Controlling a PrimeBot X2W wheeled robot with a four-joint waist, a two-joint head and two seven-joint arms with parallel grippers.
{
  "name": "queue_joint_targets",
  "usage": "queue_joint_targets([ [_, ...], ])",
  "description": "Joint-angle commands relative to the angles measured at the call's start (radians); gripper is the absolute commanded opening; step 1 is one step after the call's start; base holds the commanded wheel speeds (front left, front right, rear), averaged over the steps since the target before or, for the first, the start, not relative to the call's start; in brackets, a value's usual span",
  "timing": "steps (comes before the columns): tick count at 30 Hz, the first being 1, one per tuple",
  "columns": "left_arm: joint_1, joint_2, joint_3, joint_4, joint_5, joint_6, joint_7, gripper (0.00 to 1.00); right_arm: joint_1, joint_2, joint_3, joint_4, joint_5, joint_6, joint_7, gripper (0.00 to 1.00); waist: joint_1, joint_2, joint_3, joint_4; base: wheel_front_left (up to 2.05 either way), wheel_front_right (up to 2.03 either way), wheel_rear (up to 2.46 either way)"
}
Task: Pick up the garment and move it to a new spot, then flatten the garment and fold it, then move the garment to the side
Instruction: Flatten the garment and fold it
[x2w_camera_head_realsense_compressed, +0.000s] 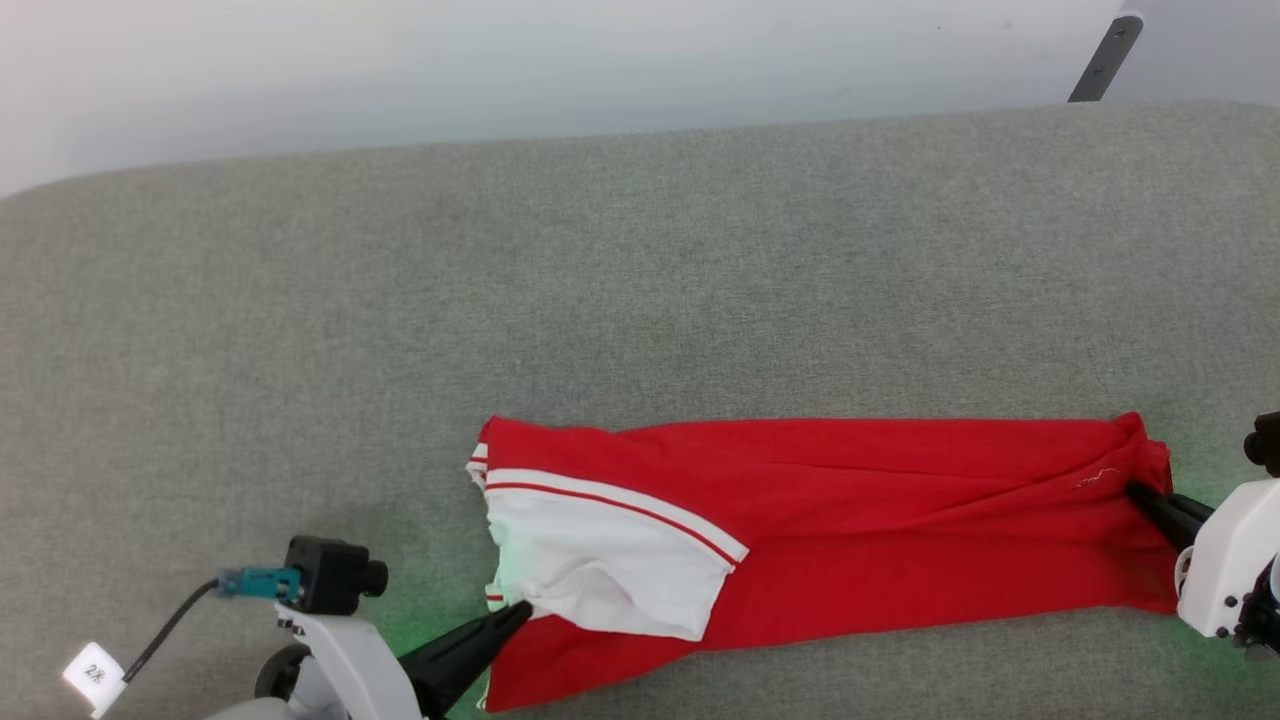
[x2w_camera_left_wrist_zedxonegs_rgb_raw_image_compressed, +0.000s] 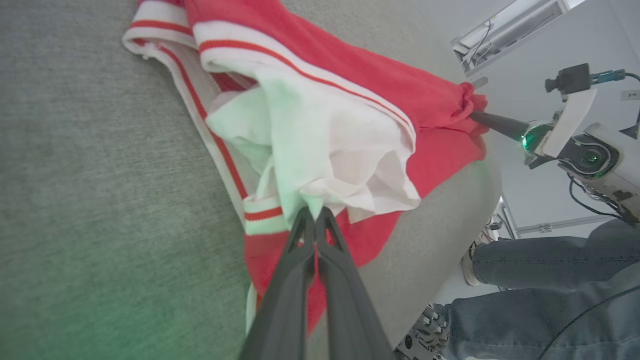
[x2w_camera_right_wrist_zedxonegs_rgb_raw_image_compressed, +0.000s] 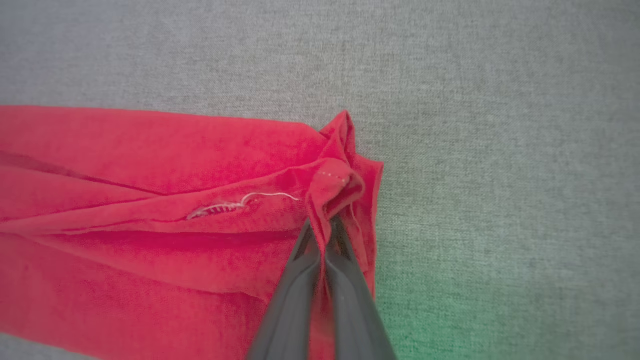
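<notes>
The garment (x2w_camera_head_realsense_compressed: 880, 510) lies as a long red band across the near part of the grey surface, a white sleeve with red stripe folded over its left end. My left gripper (x2w_camera_head_realsense_compressed: 520, 610) is shut on the white sleeve cloth at the garment's left end; in the left wrist view the left gripper (x2w_camera_left_wrist_zedxonegs_rgb_raw_image_compressed: 315, 212) pinches bunched white fabric of the garment (x2w_camera_left_wrist_zedxonegs_rgb_raw_image_compressed: 325, 125). My right gripper (x2w_camera_head_realsense_compressed: 1135, 490) is shut on the bunched red hem at the right end; in the right wrist view the right gripper (x2w_camera_right_wrist_zedxonegs_rgb_raw_image_compressed: 322, 222) clamps a fold of the garment (x2w_camera_right_wrist_zedxonegs_rgb_raw_image_compressed: 150, 200).
The grey fabric surface (x2w_camera_head_realsense_compressed: 600, 280) stretches wide behind the garment. Its near edge drops off at the right of the left wrist view, where a person's legs in jeans (x2w_camera_left_wrist_zedxonegs_rgb_raw_image_compressed: 550, 280) are beside it. A dark bar (x2w_camera_head_realsense_compressed: 1105, 60) stands at the far right.
</notes>
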Motion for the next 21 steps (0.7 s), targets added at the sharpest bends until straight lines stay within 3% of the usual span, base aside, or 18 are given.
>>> queue_joint_targets([
  [1,0.009,-0.006,0.0,0.012,0.011,-0.004,-0.003,0.17,0.004,0.006,-0.002,0.004,-0.008,-0.001,-0.007,0.0,0.0,-0.0001,0.001,-0.001,0.0,0.0,0.0],
  [2,0.005,-0.011,-0.001,0.032,0.023,-0.005,-0.003,0.29,0.001,0.01,0.0,0.007,-0.008,-0.001,-0.012,0.01,0.0,-0.0001,0.002,-0.002,0.0,0.0,0.0],
  [5,0.005,-0.036,-0.006,0.077,0.051,-0.005,-0.005,0.56,-0.007,0.015,0.004,0.009,-0.015,-0.001,-0.029,0.4,0.0,-0.0001,-0.002,-0.003,0.0,0.0,0.0],
  [6,0.006,-0.044,-0.004,0.085,0.051,-0.007,-0.009,0.71,-0.007,0.014,0.003,0.009,-0.015,-0.001,-0.034,0.56,0.0,-0.0001,-0.005,-0.002,0.0,0.0,0.0],
  [7,0.006,-0.048,-0.003,0.091,0.051,-0.008,-0.013,0.87,-0.007,0.014,0.001,0.007,-0.015,-0.001,-0.041,0.91,0.0,-0.0001,-0.01,-0.001,0.0,0.0,0.0],
  [8,0.006,-0.051,-0.001,0.095,0.054,-0.008,-0.017,1.0,-0.004,0.012,0.0,0.002,-0.014,-0.001,-0.045,1.0,0.0,-0.0001,-0.014,0.0,0.0,0.0,0.0],
  [15,0.036,-0.063,0.052,0.083,0.067,-0.001,-0.069,1.0,0.048,-0.033,0.004,-0.079,0.003,-0.001,-0.051,1.0,0.0,-0.0001,-0.05,0.023,0.0,0.0,0.0],
  [21,0.123,-0.11,0.194,0.086,0.092,0.037,-0.083,1.0,0.131,-0.083,-0.034,-0.112,0.022,-0.001,-0.052,1.0,0.0,-0.0001,-0.074,0.074,0.0,0.0,0.0],
])
